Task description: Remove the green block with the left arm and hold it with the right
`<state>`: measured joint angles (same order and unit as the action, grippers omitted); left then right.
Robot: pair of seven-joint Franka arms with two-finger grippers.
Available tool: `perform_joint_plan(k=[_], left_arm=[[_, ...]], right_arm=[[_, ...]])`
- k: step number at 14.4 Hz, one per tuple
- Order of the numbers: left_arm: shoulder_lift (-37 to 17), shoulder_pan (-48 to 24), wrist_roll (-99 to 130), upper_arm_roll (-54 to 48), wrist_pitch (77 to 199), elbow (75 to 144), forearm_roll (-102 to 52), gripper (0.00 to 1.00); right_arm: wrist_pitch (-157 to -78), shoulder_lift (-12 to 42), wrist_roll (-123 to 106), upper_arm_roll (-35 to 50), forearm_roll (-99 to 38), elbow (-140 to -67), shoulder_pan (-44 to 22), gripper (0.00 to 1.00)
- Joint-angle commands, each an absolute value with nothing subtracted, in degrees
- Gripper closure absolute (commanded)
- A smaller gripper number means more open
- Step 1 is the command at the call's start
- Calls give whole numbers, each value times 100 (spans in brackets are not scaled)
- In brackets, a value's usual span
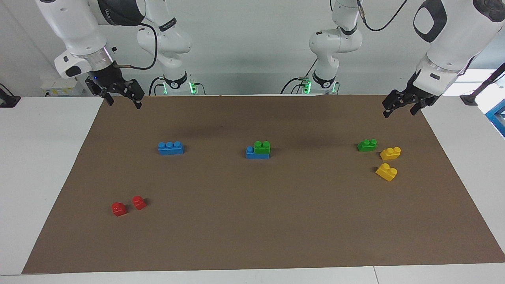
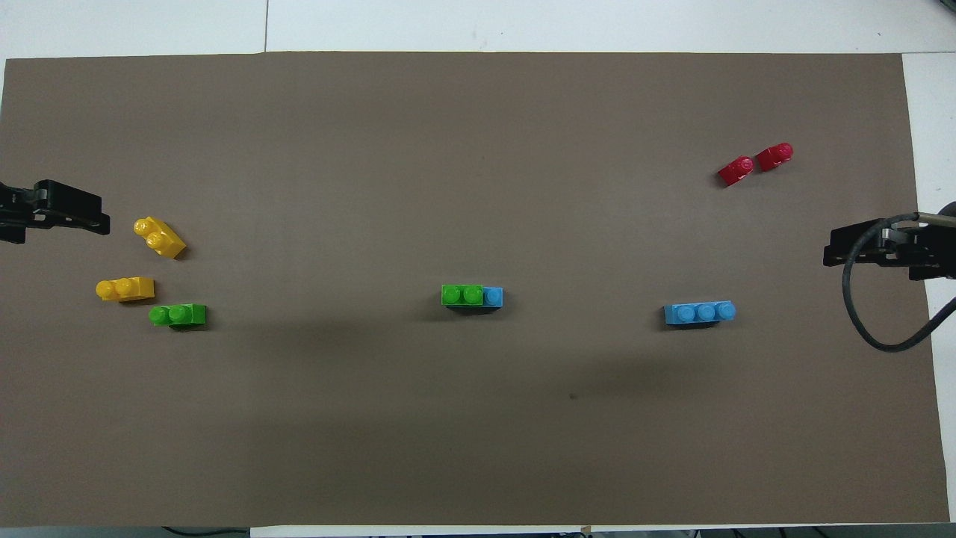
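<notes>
The green block (image 1: 262,146) is a two-stud brick stuck on top of a blue brick (image 1: 252,154) in the middle of the brown mat; it also shows in the overhead view (image 2: 461,294). My left gripper (image 1: 398,113) hangs open and empty above the mat's edge at the left arm's end, over the spot near the yellow bricks (image 2: 56,217). My right gripper (image 1: 124,103) hangs open and empty above the mat's edge at the right arm's end (image 2: 859,250). Both are far from the green block.
A second green two-stud brick (image 1: 367,145) lies beside two yellow bricks (image 1: 390,153) (image 1: 386,172) at the left arm's end. A lone blue three-stud brick (image 1: 170,148) and two red bricks (image 1: 128,206) lie toward the right arm's end.
</notes>
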<state>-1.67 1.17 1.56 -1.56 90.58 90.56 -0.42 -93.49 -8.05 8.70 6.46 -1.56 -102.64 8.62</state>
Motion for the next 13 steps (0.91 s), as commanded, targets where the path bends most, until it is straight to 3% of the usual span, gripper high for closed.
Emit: perform_joint_plan(k=[1, 9, 13], left_arm=[[-26, 114, 333, -158, 9220, 9237, -149, 0], [53, 26, 3177, -211, 9492, 9413, -632, 0], [88, -254, 5356, -220, 9808, 9562, -703, 0]], right_arm=[[-9404, -1002, 966, 703, -53, -10546, 879, 0], [-9667, -1028, 1765, 791, -149, -10801, 625, 0], [-9817, -888, 3528, 791, -674, -10924, 317, 0]])
